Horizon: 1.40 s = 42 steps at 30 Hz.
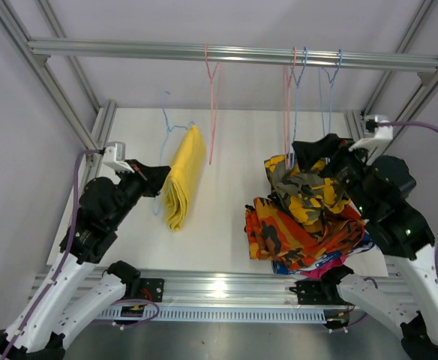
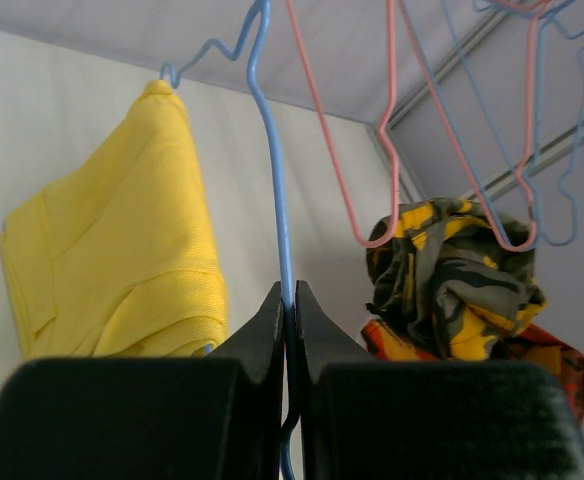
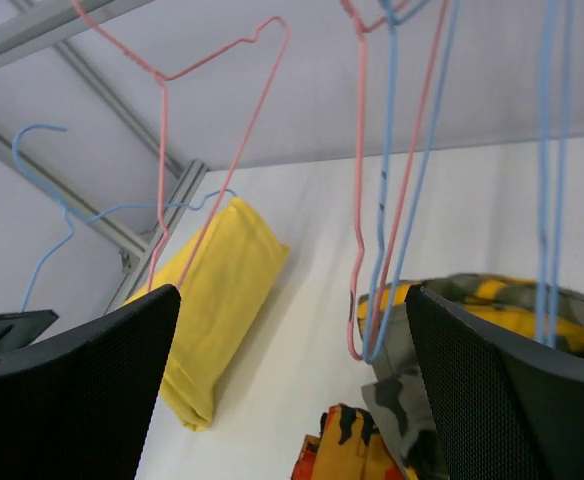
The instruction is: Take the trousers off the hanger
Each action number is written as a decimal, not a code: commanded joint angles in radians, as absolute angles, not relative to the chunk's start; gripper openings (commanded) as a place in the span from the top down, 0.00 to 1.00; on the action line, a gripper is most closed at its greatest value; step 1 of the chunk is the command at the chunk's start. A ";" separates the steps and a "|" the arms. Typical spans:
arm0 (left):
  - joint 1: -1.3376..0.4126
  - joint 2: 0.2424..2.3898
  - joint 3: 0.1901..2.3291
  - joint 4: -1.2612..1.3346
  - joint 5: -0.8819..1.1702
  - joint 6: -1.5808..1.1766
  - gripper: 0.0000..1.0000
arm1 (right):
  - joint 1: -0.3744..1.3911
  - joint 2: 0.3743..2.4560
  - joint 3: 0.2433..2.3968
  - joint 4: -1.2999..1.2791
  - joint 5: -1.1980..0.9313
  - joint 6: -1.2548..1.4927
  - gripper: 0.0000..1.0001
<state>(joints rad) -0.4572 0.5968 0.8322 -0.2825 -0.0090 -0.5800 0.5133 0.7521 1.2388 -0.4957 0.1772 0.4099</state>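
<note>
We note the left gripper (image 2: pixel 290 300) pinching the blue hanger (image 2: pixel 274 180), yellow trousers (image 2: pixel 142 230) draped on it just beside the pinch; right gripper (image 3: pixel 292 300) spread, empty; next, we judge, it pulls them off.

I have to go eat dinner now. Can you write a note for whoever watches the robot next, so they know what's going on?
Left gripper: shut on the blue hanger, which is off the rail and carries the yellow trousers.
Right gripper: open, holding nothing, near the camouflage trousers.
Done: camouflage trousers, orange trousers and pink trousers lie heaped on the table; hangers on the rail are bare.
To do: slide the yellow trousers off the blue hanger.
</note>
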 commanded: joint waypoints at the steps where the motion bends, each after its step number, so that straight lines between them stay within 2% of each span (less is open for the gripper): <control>1: -0.512 0.629 0.850 -0.183 -0.184 -0.509 0.99 | 0.636 0.862 1.348 -0.417 0.147 0.296 0.00; 4: -0.529 0.663 0.835 -0.176 -0.235 -0.500 0.99 | 0.808 0.934 1.429 -0.420 0.322 0.163 0.00; 6: -0.534 0.676 0.822 -0.164 -0.245 -0.496 1.00 | 0.989 1.018 1.477 -0.442 0.453 0.077 0.00; 8: -0.535 0.692 0.816 -0.158 -0.252 -0.494 0.99 | 1.096 1.102 1.489 -0.454 0.500 0.058 0.00; 12: -0.534 0.698 0.801 -0.156 -0.258 -0.477 1.00 | 1.163 1.178 1.396 -0.413 0.529 0.090 0.01; 25: -0.534 0.672 0.772 -0.147 -0.209 -0.476 0.99 | 1.200 1.434 1.276 -0.311 0.428 0.170 0.00; 31: -0.534 0.653 0.765 -0.141 -0.204 -0.477 0.99 | 1.170 1.540 1.310 -0.232 0.243 0.149 0.01; 42: -0.535 0.643 0.765 -0.150 -0.198 -0.477 0.99 | 1.105 1.703 1.422 -0.175 0.179 0.146 0.01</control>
